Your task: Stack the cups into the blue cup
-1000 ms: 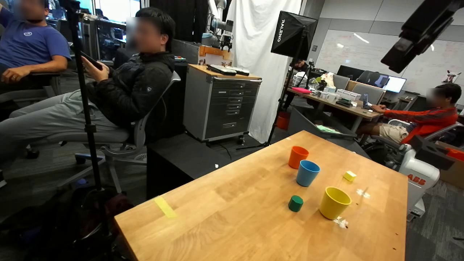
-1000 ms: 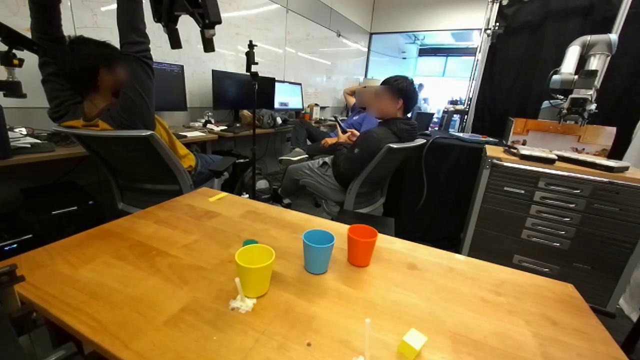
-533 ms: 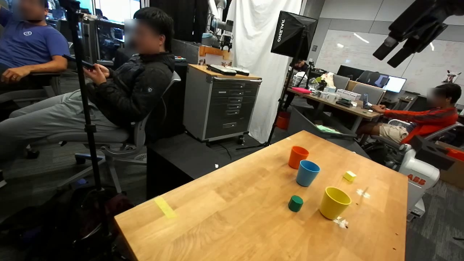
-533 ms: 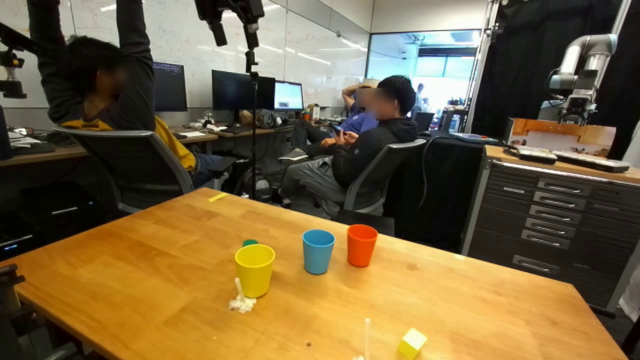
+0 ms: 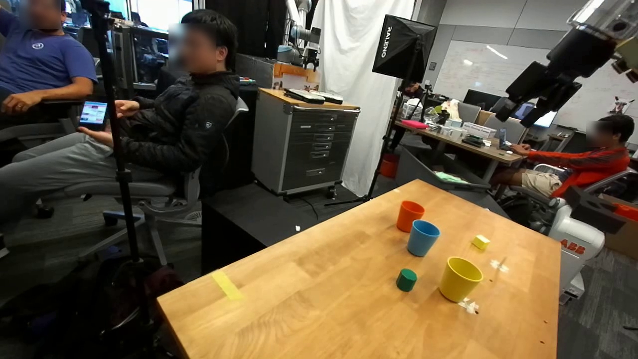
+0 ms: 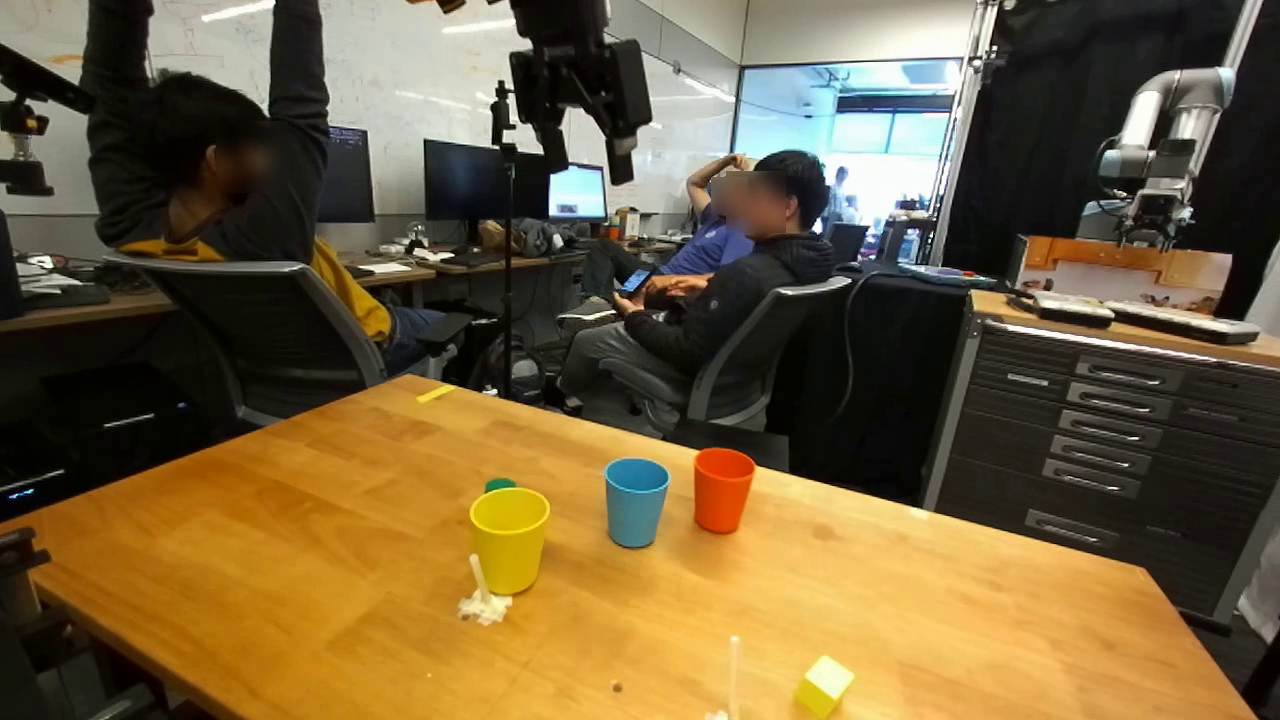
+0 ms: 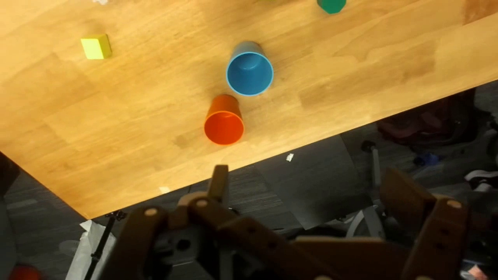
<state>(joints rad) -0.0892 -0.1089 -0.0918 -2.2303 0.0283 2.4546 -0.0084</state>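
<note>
Three upright, apart, lower centre-right in an exterior view: orange cup (image 5: 409,219), blue cup (image 5: 422,242), yellow cup (image 5: 457,282). Softbox (image 5: 400,46), upper centre-right: I read "RALENO". White machine (image 5: 573,232), lower right: "ABB". In an exterior view, upper centre: my gripper (image 6: 589,163), jaws standing wide. Wrist view: blue cup upper centre.

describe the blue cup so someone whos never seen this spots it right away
Find the wooden table, then the orange cup and the yellow cup standing on it. In both exterior views, the blue cup stands upright between those two, closer to the orange one. What sets it apart is its light blue colour: no other cup on the table shares it.
</note>
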